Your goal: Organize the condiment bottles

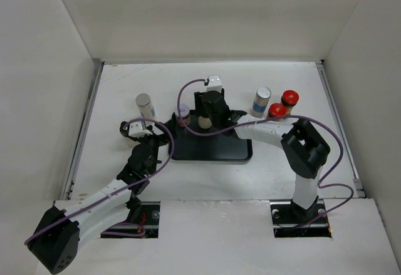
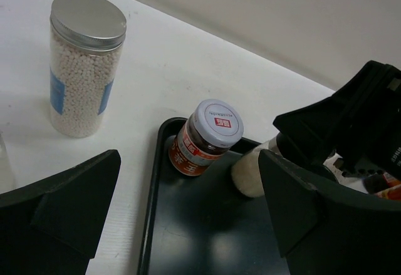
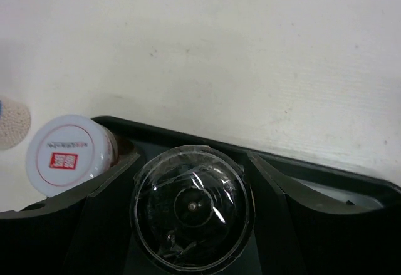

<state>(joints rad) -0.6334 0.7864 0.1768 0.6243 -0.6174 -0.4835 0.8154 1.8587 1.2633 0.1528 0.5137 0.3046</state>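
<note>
My right gripper (image 1: 210, 113) is shut on a black-capped beige bottle (image 3: 191, 209) at the back left of the black tray (image 1: 216, 151); its beige body shows in the left wrist view (image 2: 252, 173). A small dark jar with a white lid (image 2: 207, 136) stands in the tray's back left corner, just left of it. My left gripper (image 2: 188, 225) is open and empty, raised near the tray's left rim. One white silver-topped cylinder (image 1: 145, 104) stands left of the tray, another (image 1: 262, 101) to the right. Two red-capped bottles (image 1: 283, 104) stand beside that one.
Something small (image 1: 128, 128) sits by my left gripper's outer finger, mostly hidden. White walls enclose the table on three sides. Purple cables loop over both arms above the tray.
</note>
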